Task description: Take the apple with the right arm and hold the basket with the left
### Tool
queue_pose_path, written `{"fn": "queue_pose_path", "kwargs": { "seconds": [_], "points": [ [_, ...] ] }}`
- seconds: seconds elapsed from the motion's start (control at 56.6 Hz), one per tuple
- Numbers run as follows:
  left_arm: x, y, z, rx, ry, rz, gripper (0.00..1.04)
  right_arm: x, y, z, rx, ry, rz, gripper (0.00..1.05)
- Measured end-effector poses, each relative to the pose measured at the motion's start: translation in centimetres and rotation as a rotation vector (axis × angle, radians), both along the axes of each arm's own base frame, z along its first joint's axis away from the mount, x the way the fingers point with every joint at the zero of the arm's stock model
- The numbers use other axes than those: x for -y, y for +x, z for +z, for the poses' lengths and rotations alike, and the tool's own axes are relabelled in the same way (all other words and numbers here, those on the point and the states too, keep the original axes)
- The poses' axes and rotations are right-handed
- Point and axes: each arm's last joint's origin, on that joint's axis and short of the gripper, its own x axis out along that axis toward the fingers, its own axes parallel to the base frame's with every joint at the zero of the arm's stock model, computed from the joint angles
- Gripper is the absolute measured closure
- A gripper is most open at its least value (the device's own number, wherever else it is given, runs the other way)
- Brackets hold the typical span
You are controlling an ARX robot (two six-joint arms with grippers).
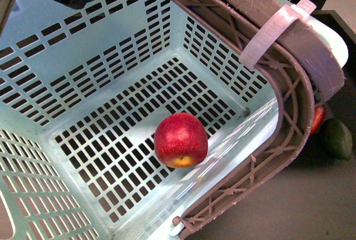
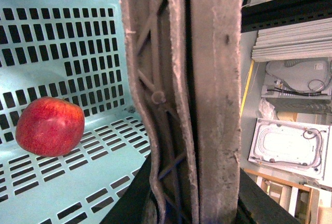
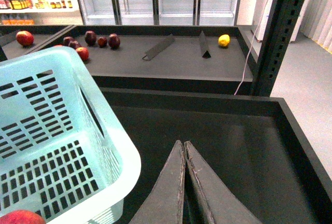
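Observation:
The red apple (image 1: pixel 181 140) lies on the slotted floor of the pale blue basket (image 1: pixel 83 68), close to the wall on the handle side. It also shows in the left wrist view (image 2: pixel 50 126) and as a sliver in the right wrist view (image 3: pixel 21 217). My left gripper (image 2: pixel 194 203) is shut on the basket's grey-brown handle (image 2: pixel 207 79), which crosses the front view (image 1: pixel 300 68). My right gripper (image 3: pixel 184 146) is shut and empty, over a dark tray beside the basket (image 3: pixel 57 130). Only part of the left gripper shows in the front view.
A dark green oval fruit (image 1: pixel 337 138) and a red-yellow fruit (image 1: pixel 317 118) lie on the dark surface beyond the handle. In the right wrist view a dark shelf (image 3: pixel 171 58) holds several red fruits (image 3: pixel 24 38) and a yellow one (image 3: pixel 223 40); a black upright post (image 3: pixel 277 32) stands alongside.

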Motion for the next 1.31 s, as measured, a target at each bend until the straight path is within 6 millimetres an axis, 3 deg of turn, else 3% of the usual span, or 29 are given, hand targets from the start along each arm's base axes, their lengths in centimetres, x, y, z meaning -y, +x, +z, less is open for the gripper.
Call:
{"fn": "queue_pose_path", "kwargs": {
  "seconds": [0.972, 1.307],
  "points": [
    [0.0, 0.0, 0.0, 0.0, -0.001, 0.001, 0.86, 0.0, -2.6, -0.2, 0.005, 0.0, 0.0, 1.03],
    [0.0, 0.0, 0.0, -0.001, -0.001, -0.001, 0.86, 0.0, -2.6, -0.2, 0.006, -0.001, 0.0, 0.48]
  ]
}}
